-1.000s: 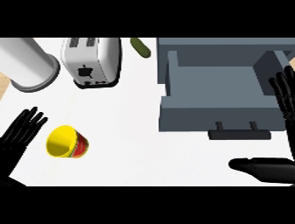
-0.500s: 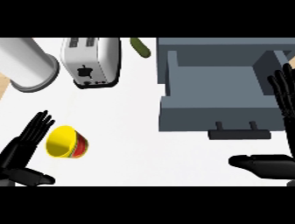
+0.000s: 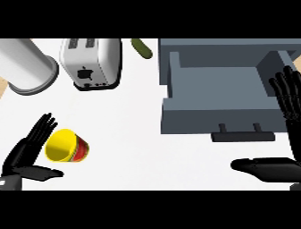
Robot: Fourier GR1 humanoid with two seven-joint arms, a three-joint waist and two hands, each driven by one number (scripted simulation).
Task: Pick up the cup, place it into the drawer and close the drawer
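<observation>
A yellow cup [image 3: 65, 146] with a red band stands upright on the white counter at the lower left. My left hand [image 3: 26, 152] is open right beside it on its left, fingers straight and up against the cup's rim, thumb pointing right below it. The grey drawer [image 3: 219, 114] stands pulled open at the right, its inside bare, its dark handle [image 3: 243, 135] toward me. My right hand [image 3: 300, 120] rests open at the right edge, fingers up over the drawer's right side.
A white toaster [image 3: 90, 62] stands at the back centre-left. A tall white cylinder [image 3: 17, 65] stands at the back left. A green vegetable [image 3: 141, 48] lies to the right of the toaster by the drawer cabinet. Wooden floor shows past the counter's left edge.
My left hand has moved right and up toward the cup, now reaching its side. The right hand and drawer have not moved.
</observation>
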